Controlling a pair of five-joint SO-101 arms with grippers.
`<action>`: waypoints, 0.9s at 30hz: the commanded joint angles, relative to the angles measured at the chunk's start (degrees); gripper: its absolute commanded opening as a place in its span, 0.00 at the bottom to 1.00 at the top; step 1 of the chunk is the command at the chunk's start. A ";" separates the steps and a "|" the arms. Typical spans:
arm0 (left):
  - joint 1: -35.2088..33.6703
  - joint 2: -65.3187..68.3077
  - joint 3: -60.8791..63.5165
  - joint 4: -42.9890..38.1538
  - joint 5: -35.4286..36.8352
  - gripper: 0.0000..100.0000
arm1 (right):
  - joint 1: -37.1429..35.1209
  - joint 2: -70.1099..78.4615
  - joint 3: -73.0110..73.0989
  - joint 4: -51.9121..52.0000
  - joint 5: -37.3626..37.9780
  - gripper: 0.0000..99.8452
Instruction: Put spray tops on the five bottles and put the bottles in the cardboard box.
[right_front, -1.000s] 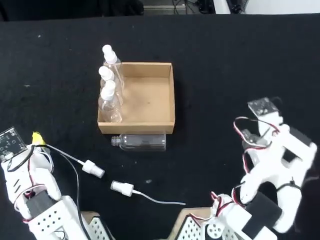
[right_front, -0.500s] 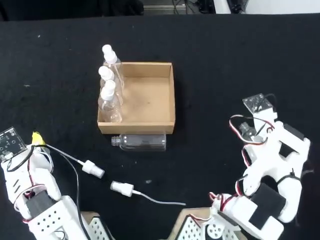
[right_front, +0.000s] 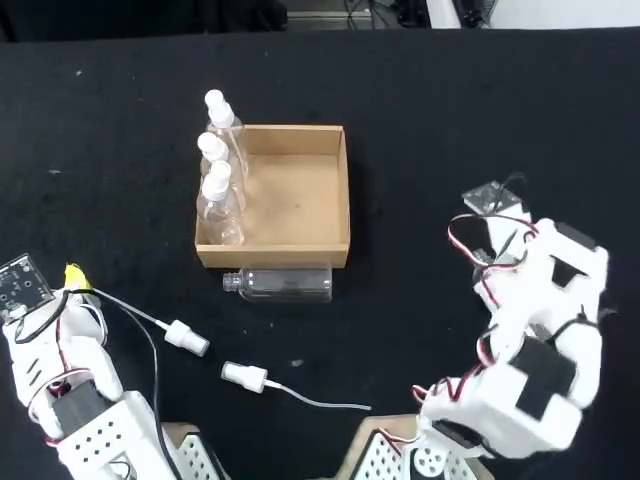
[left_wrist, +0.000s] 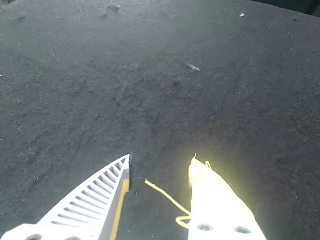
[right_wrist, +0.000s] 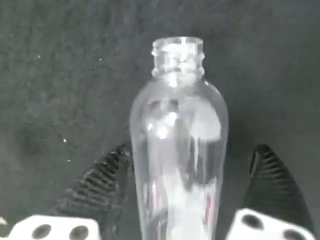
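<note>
Right gripper (right_wrist: 194, 149) has its claw spread wide either side of an open-necked bottle (right_wrist: 177, 120). Left gripper (left_wrist: 160, 159) sits near-left, claw apart too.

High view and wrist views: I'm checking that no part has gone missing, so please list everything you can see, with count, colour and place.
cardboard box: 1, brown, open top, mid-table.
bottles with spray tops: 3, clear with white tops, upright along one side wall inside the box.
uncapped bottle: 1, clear, lying on the table just in front of the box.
second uncapped bottle: 1, clear, between the right gripper's fingers.
loose spray tops: 2, white with thin tubes, on the table in front of the lying bottle.
table: 1, black.
left gripper: 1, white and yellow, open over bare table.
right gripper: 1, black fingers, open around the second uncapped bottle.
</note>
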 joint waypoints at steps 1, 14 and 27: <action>-0.04 0.09 1.01 -1.41 0.70 0.07 | 1.23 3.21 -3.56 -4.31 0.79 0.28; 1.45 0.70 -9.45 8.26 -5.45 0.08 | 2.11 -13.32 -6.90 2.73 -8.18 0.01; 19.30 22.15 -29.76 27.43 -24.44 0.15 | 0.79 -26.24 -6.81 7.30 -17.67 0.01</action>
